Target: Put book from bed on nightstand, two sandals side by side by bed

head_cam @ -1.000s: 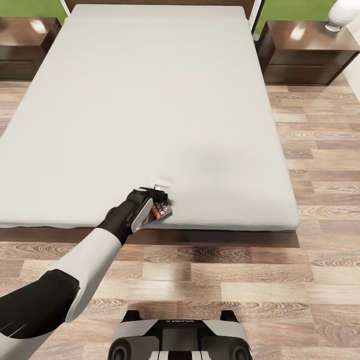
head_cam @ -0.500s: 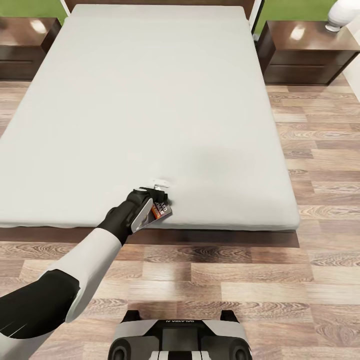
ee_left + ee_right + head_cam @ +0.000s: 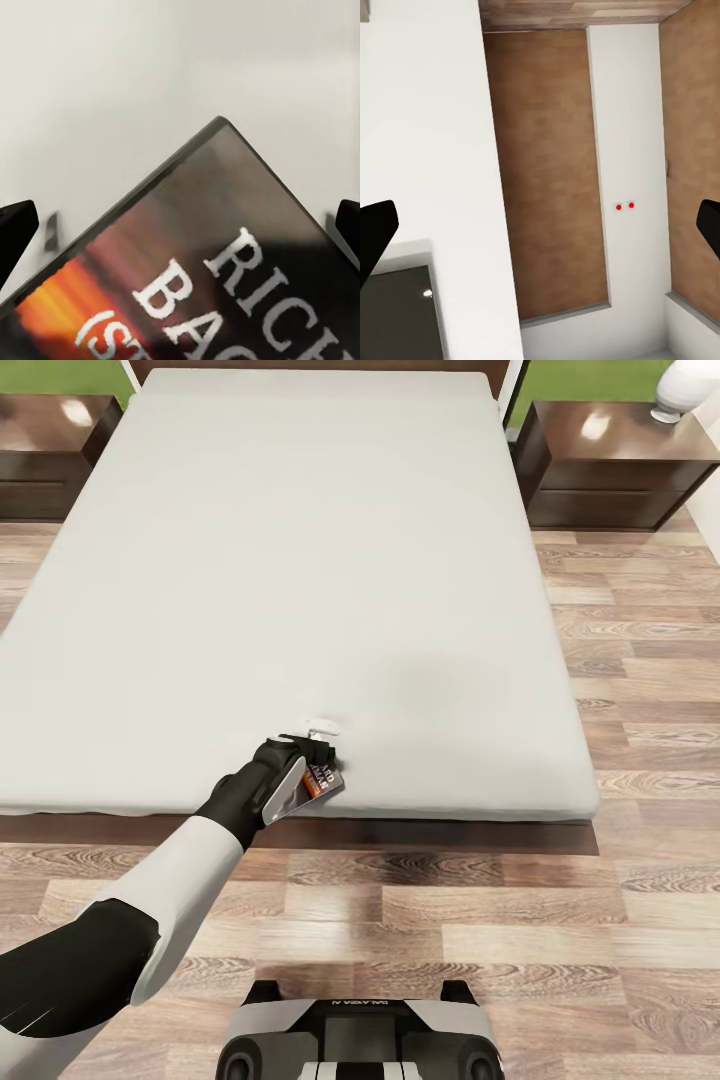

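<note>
The book (image 3: 322,781) lies near the foot edge of the bed (image 3: 300,560), its dark cover with orange and white lettering facing up. My left gripper (image 3: 316,762) reaches over that edge and sits right at the book. In the left wrist view the book (image 3: 225,285) lies between the two black fingertips (image 3: 15,234), which stand wide apart, so the gripper is open around it. My right gripper (image 3: 540,232) is open, with nothing between its fingers, facing white and brown wall panels. The sandals are out of view.
One dark nightstand (image 3: 55,430) stands at the bed's far left, and another nightstand (image 3: 620,445) at the far right carries a white rounded object (image 3: 685,385). Wood-plank floor (image 3: 640,660) runs along the bed's right side and foot. My base (image 3: 360,1040) is at the bed's foot.
</note>
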Tool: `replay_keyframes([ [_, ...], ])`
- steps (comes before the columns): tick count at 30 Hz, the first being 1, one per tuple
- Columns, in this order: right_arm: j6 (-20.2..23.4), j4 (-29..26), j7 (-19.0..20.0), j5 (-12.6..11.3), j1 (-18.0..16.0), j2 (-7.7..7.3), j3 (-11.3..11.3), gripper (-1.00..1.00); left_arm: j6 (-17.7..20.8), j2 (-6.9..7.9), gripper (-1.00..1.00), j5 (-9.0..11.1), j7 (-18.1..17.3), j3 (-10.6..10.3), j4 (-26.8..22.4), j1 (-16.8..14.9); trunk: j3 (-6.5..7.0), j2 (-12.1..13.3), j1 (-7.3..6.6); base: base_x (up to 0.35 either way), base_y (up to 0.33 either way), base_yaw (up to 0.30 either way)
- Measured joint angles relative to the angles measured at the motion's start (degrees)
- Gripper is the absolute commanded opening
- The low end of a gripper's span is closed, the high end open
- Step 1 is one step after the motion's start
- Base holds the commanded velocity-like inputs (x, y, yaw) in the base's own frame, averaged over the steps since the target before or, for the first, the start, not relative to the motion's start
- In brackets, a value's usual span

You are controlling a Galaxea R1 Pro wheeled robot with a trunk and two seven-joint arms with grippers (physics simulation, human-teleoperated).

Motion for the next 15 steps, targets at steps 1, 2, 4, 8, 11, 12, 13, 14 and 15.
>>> replay_keyframes([
  [1,0.0,0.0,0.0,0.0,0.0,0.00,0.0,1.00,0.0,0.00,1.00,0.0,0.0,0.0,0.0,0.0,0.00,0.0,0.00,0.000,0.000,0.000],
  [2,0.0,0.0,0.0,0.0,0.0,0.00,0.0,1.00,0.0,0.00,1.00,0.0,0.0,0.0,0.0,0.0,0.00,0.0,0.00,0.000,0.000,0.000],
  [4,0.0,0.0,0.0,0.0,0.0,0.00,0.0,1.00,0.0,0.00,1.00,0.0,0.0,0.0,0.0,0.0,0.00,0.0,0.00,0.000,0.000,0.000],
  [8,0.0,0.0,0.0,0.0,0.0,0.00,0.0,1.00,0.0,0.00,1.00,0.0,0.0,0.0,0.0,0.0,0.00,0.0,0.00,0.000,0.000,0.000],
  [11,0.0,0.0,0.0,0.0,0.0,0.00,0.0,1.00,0.0,0.00,1.00,0.0,0.0,0.0,0.0,0.0,0.00,0.0,0.00,-0.011,0.000,0.000],
  [12,0.0,0.0,0.0,0.0,0.0,0.00,0.0,1.00,0.0,0.00,1.00,0.0,0.0,0.0,0.0,0.0,0.00,0.0,0.00,-0.027,0.000,0.000],
  [13,0.0,0.0,0.0,0.0,0.0,0.00,0.0,1.00,0.0,0.00,1.00,0.0,0.0,0.0,0.0,0.0,0.00,0.0,0.01,-0.032,0.000,0.000],
  [14,0.0,0.0,0.0,0.0,0.0,0.00,0.0,1.00,0.0,0.00,1.00,0.0,0.0,0.0,0.0,0.0,0.00,0.0,0.01,-0.031,0.000,0.000],
  [15,0.0,0.0,0.0,0.0,0.0,0.00,0.0,1.00,0.0,0.00,1.00,0.1,0.0,0.0,0.0,0.0,0.00,0.0,0.01,-0.024,0.000,0.000],
])
